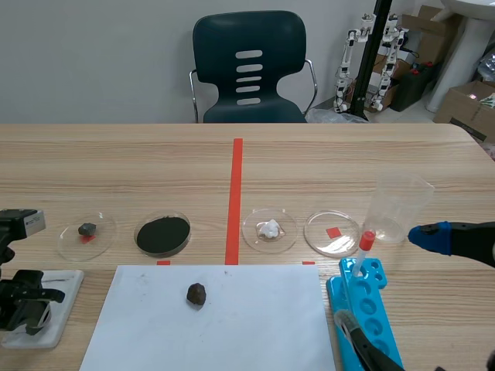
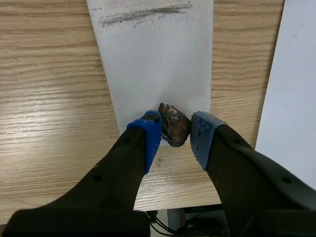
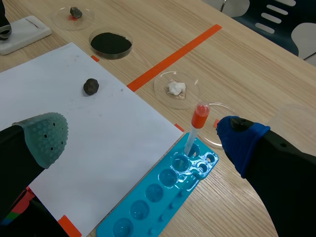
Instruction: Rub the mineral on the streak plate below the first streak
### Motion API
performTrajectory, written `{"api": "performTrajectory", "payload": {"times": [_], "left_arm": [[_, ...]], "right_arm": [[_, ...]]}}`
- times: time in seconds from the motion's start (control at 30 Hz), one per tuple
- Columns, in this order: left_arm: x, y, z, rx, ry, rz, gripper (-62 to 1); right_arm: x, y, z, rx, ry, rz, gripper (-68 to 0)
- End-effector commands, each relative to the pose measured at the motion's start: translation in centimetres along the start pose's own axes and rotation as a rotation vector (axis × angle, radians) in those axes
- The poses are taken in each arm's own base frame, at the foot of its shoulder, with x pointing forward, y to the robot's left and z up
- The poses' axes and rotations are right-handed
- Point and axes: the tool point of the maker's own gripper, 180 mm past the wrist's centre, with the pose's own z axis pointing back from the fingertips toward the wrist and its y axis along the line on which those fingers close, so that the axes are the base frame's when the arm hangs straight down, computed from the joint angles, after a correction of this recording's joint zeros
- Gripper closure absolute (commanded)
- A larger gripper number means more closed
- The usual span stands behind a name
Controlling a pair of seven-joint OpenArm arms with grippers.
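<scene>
Rusty brown lumpy mineral [image 2: 174, 125] gripped in left pincer [image 2: 176, 130], held at near edge of white rectangular streak plate [image 2: 158, 64], grey streak [image 2: 143, 14] seen farther ahead, right pincer [image 3: 143, 138] spread open over wooden worktop [image 3: 256, 64]

No legible text, labels or numbers anywhere.
</scene>
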Motion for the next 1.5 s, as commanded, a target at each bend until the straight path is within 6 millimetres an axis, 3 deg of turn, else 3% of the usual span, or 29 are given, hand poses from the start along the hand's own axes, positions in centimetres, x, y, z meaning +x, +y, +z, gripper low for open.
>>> {"api": "performTrajectory", "payload": {"times": [0.0, 1.07, 1.47], "left_arm": [[0.8, 0.2, 0.5, 0.006, -0.020, -0.009, -2.6], [0.3, 0.2, -0.5, 0.001, -0.002, 0.013, -2.6], [0.7, -2.6, -0.3, -0.153, -0.019, 0.052, -2.6]], "right_arm": [[0.6, -0.4, -0.1, -0.010, -0.023, 0.004, -63.8], [0.6, -0.4, -0.1, -0.010, -0.023, 0.004, -63.8], [0.6, -0.4, -0.1, -0.010, -0.023, 0.004, -63.8]]}}
